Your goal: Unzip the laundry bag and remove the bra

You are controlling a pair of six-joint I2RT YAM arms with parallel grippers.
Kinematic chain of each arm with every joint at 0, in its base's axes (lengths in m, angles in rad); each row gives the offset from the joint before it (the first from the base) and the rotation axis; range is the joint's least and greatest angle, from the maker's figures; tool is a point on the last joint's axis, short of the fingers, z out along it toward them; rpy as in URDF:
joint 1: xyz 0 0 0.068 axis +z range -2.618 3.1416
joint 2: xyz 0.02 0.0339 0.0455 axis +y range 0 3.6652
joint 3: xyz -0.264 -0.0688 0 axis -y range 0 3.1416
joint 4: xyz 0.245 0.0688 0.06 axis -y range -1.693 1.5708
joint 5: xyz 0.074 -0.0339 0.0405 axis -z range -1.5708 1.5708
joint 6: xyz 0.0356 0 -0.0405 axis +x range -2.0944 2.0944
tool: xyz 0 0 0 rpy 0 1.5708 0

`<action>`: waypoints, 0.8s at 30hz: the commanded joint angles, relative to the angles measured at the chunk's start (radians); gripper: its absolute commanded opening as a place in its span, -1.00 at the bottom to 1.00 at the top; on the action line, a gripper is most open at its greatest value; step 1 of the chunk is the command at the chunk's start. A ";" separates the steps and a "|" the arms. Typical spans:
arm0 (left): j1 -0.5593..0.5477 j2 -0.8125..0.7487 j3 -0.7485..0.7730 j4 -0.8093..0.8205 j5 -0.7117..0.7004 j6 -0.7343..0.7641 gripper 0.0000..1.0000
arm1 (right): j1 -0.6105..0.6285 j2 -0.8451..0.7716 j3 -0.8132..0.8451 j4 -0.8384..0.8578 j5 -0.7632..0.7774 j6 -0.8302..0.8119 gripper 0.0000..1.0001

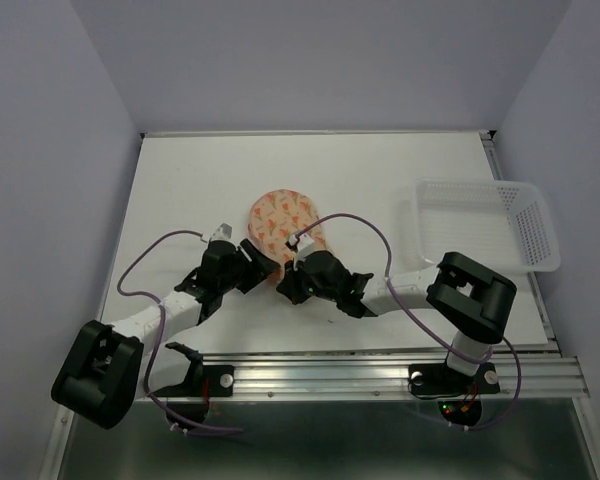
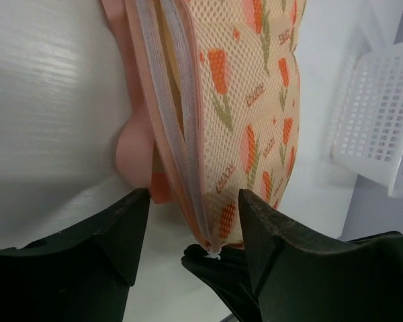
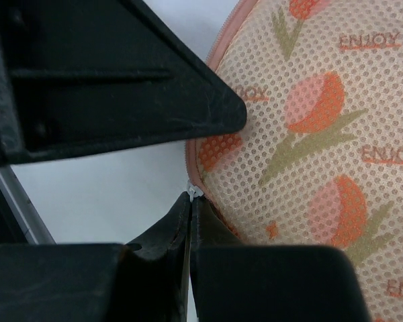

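Observation:
The laundry bag, a peach mesh pouch with orange and green tulip marks, lies mid-table. My right gripper is shut on the small white zip pull at the bag's near end. My left gripper is open, its fingers astride that same end of the bag without clamping it. The zip gapes along the bag's left edge and shows a tan strip inside. I cannot tell if that is the bra, which is otherwise hidden.
A white plastic mesh basket stands at the right of the table and also shows in the left wrist view. The two grippers sit close together at the bag's near end. The table's metal rail runs along the near edge.

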 commanded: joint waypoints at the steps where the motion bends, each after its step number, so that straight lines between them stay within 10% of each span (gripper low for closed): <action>1: -0.042 0.055 0.061 0.066 -0.006 -0.011 0.15 | 0.004 0.008 0.031 0.056 0.005 0.011 -0.99; 9: -0.051 0.118 0.070 0.086 -0.029 -0.003 -1.00 | 0.004 -0.069 -0.046 0.050 0.043 0.005 -0.99; 24: 0.021 0.274 0.235 0.004 -0.043 0.147 -1.00 | 0.004 -0.349 -0.298 -0.034 0.097 -0.022 -0.99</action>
